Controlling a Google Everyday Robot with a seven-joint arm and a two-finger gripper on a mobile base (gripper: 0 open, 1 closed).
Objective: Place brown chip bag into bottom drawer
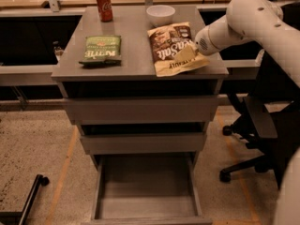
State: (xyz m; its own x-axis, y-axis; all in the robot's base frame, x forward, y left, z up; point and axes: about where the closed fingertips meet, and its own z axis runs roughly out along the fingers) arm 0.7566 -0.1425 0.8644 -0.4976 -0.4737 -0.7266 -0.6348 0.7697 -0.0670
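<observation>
Brown chip bag point(171, 48): flat on the table point(136, 71), right of centre in the upper frame, cream end reaching the front edge. Not lifted!
Pincer point(189, 55): down on the bag's right edge. Whether it has a hold, I cannot tell.
Arm point(243, 20): white, reaching in low from the upper right, so the Pincer meets the bag side-on.
Neighbours: white bowl point(161, 14) just behind the bag, green chip bag point(100, 49) well to the left, red can point(104, 5) at the back left. None of them crowds the grab.
Bottom drawer point(145, 191): pulled right out at the bottom of the frame, nothing seen inside. The two drawers above point(140, 109) sit further back, so the drop looks unobstructed.
Next, I reckon: secure the bag, lift, bring it forward and down.
</observation>
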